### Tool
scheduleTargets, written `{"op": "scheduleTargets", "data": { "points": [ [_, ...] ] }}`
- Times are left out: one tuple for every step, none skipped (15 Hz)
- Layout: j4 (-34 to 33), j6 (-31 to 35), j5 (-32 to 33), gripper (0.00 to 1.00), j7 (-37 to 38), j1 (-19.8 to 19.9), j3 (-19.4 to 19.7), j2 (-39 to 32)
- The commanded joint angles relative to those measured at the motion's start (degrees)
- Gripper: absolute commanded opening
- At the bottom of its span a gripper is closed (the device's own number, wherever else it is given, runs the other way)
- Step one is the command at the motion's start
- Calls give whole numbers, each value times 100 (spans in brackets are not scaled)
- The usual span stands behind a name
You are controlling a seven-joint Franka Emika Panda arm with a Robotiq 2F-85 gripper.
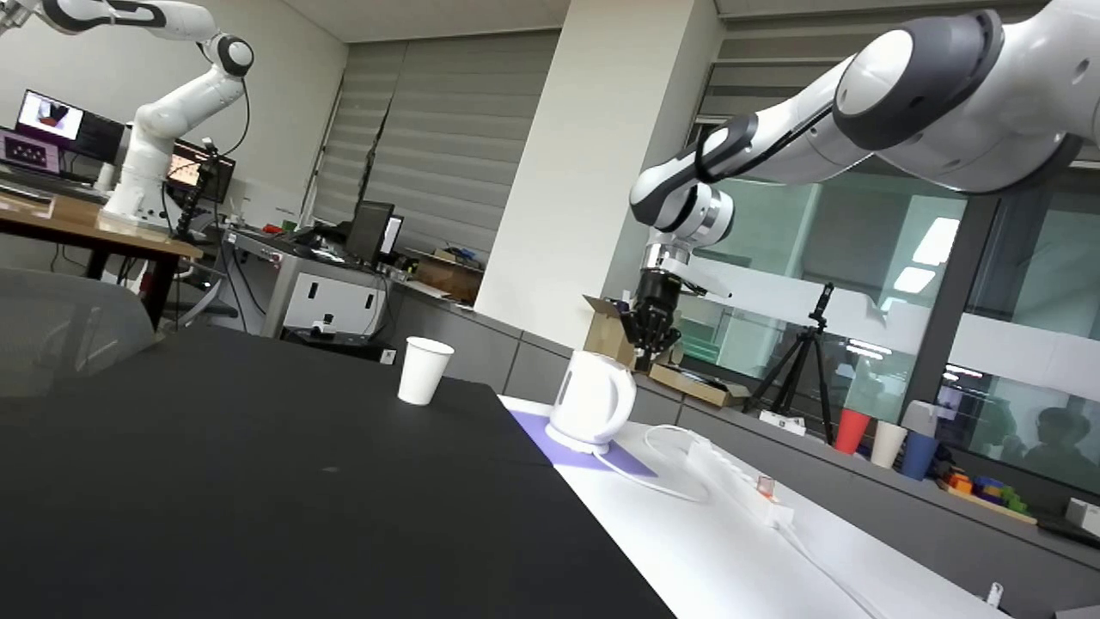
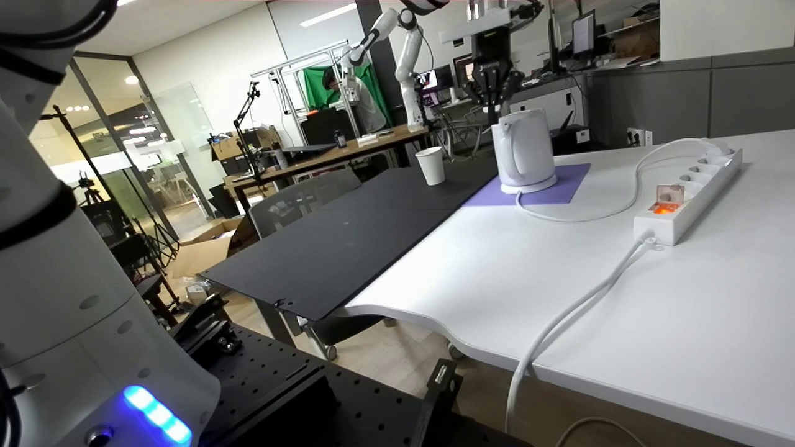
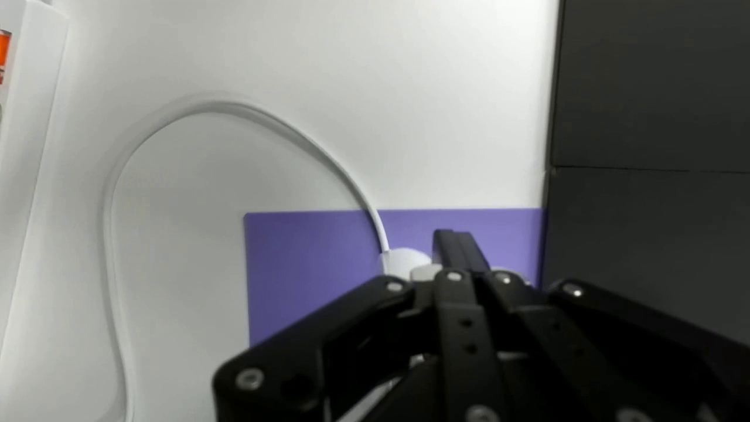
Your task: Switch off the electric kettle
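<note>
The white electric kettle (image 1: 583,394) stands upright on its base on a purple mat; it also shows in an exterior view (image 2: 535,149). Its looped handle (image 1: 622,397) faces the power strip side. My gripper (image 1: 643,359) points down at the handle side of the kettle's top, with its tips near rim height in an exterior view (image 2: 492,117). I cannot tell whether it touches. In the wrist view the two fingertips (image 3: 456,239) are pressed together with nothing between them. They hide most of the kettle; only a white part by its cord (image 3: 404,262) shows. Its switch cannot be made out.
A white power strip (image 2: 699,198) with a lit orange switch lies on the white table (image 2: 472,273). The kettle's cord (image 2: 577,219) curves to it. The purple mat (image 3: 304,275) borders the black table (image 1: 301,481), where a white paper cup (image 1: 424,371) stands.
</note>
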State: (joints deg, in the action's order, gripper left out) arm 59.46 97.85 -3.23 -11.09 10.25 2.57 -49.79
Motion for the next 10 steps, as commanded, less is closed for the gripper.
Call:
{"op": "scheduleTargets", "data": {
  "points": [
    [-937, -490, -43, 0, -35, 110, -91, -480],
    [-1057, -549, -44, 0, -47, 121, -95, -549],
    [-1174, -609, -38, 0, -50, 129, -93, -613],
    [-1288, -673, -35, 0, -58, 141, -94, -679],
    [-1389, -719, -36, 0, -61, 153, -97, -735],
    [-1490, -764, -32, 0, -65, 164, -97, -799],
    [-1590, -799, -34, 0, -79, 181, -103, -859],
    [-1681, -834, -35, 0, -84, 194, -106, -917],
    [-1759, -848, -42, 0, -104, 210, -118, -967],
    [-1773, -820, -84, 0, -138, 196, -84, -986]
  ]
}}
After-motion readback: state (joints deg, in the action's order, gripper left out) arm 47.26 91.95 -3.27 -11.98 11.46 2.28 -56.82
